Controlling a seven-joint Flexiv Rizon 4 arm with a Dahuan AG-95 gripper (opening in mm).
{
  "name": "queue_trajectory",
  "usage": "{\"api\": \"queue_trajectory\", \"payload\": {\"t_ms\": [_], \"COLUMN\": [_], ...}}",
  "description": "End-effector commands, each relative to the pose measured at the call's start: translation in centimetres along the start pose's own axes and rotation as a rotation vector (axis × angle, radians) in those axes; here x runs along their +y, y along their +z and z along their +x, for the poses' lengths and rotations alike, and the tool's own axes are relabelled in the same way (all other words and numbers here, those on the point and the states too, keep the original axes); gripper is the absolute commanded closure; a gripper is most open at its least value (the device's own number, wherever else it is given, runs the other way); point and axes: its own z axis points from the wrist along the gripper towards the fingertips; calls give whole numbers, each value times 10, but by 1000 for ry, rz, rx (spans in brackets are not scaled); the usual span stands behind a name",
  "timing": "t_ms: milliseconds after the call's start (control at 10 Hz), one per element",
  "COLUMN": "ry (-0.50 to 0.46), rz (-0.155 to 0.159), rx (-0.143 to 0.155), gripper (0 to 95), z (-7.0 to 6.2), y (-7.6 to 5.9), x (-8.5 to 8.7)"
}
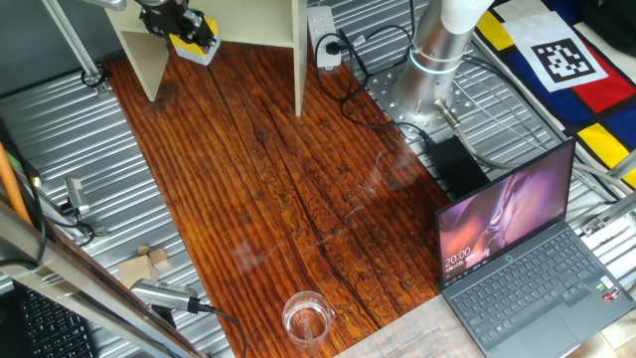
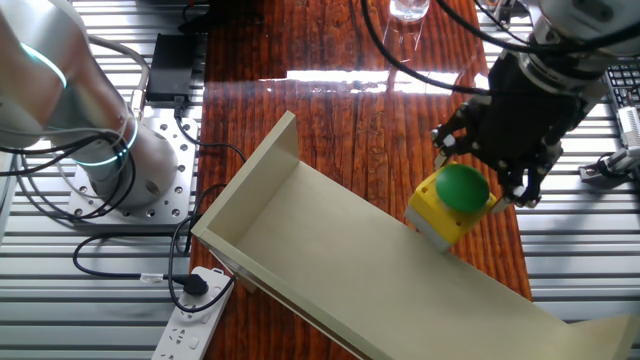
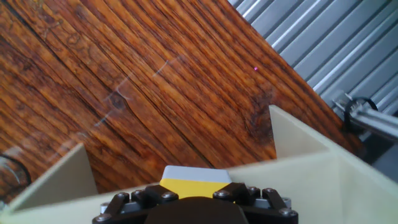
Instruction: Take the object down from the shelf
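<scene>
- Yellow box (image 2: 449, 208), green button (image 2: 462, 189) uppermost: held in the air just off front edge of cream shelf (image 2: 330, 255) board, tilted slightly.
- Tool (image 2: 492, 168): closed around the box's button end, by appearance; finger contact partly hidden.
- Step judged: drawing clear of shelf. Best done level and outward past the edge, then down to wooden tabletop (image 1: 278, 189).
- No marked long axis; button faced up.
</scene>
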Motion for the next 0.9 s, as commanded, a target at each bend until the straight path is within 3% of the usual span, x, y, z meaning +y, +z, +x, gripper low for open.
{"api": "queue_trajectory", "payload": {"t_ms": [100, 400, 900], "ry": [2, -2, 27], "rz": [2, 9, 13], "rx": [7, 19, 2], "gripper": [950, 950, 950], "z": [-1, -6, -25], "y": [0, 1, 5], "x": [2, 6, 21]}}
